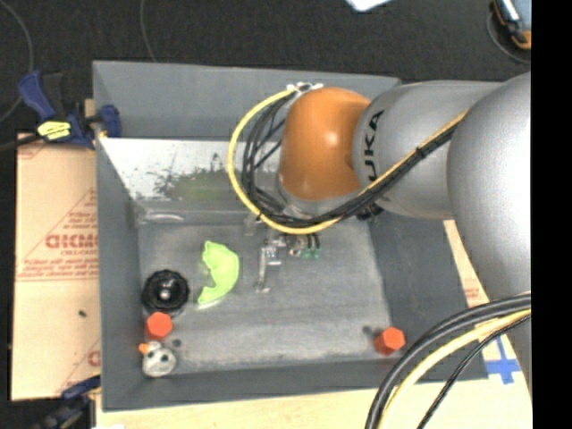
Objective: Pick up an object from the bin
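Observation:
My gripper point(265, 273) hangs below the arm's orange cover, over the middle of the bin floor. Just to its left lies a light green curved plastic piece point(217, 273), close to the gripper but apart from it. Further left sits a black round knob-like thing point(166, 290). Below that are a small orange cap point(158, 325) and a silver-white round piece point(158, 359) in the front left corner. I see nothing held by the gripper.
A small orange block point(389, 340) lies near the bin's front right corner. The arm and its cables cover the back right part of the bin. Bare floor stretches between the green piece and the orange block.

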